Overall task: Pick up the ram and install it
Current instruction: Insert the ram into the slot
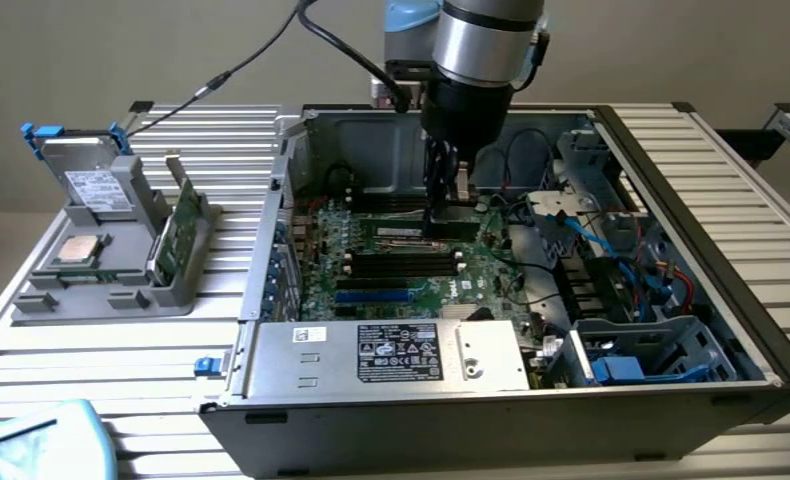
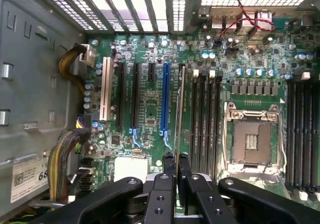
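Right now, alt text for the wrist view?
Black gripper pinches a thin green ram stick, seen edge-on, over a green motherboard, beside its black memory slots; an empty silver CPU socket lies beyond them.

Case (image 1: 502,430) on surface (image 1: 102,400); parts stand (image 1: 88,290) to the exterior view's left. Pincer (image 2: 176,158) inside case over motherboard (image 2: 150,109); ram (image 2: 179,109) seemingly between its tips, beside slots (image 2: 205,119).

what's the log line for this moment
gripper: shut on ram | place: inside case, above board, by black slots | ram seated: cannot tell
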You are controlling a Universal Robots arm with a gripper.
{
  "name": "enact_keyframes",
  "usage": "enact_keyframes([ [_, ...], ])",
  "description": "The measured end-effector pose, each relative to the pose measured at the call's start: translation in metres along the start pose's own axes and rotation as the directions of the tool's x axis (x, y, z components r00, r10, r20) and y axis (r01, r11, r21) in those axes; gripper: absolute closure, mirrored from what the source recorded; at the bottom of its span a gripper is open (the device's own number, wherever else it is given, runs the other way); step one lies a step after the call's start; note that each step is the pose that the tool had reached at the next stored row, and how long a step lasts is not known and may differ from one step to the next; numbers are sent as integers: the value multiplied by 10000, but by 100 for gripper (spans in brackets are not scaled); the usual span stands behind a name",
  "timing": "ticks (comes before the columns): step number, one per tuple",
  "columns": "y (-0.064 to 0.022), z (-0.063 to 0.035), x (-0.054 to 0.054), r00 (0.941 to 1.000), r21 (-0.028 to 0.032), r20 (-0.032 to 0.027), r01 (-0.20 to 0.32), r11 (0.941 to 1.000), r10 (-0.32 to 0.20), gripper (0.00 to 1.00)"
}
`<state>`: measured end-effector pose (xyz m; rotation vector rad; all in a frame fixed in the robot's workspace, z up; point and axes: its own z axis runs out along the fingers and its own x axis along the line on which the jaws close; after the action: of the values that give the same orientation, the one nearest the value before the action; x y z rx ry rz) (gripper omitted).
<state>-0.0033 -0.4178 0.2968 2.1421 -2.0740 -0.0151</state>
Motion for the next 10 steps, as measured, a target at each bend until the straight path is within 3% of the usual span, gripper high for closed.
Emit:
enact_keyframes([
  [1,0,1,-10,10000,59,-72,12,10000,-11,86],
  [3,-1,2,-35,9999,265,-171,30,9996,-25,86],
  [5,0,1,-70,9998,526,-209,13,9986,-2,86],
  [6,5,4,-80,9998,611,-211,5,9981,8,86],
  [7,11,7,-88,9998,664,-212,-2,9978,16,86],
  [10,26,22,-125,9998,679,-215,-3,9977,17,86],
])
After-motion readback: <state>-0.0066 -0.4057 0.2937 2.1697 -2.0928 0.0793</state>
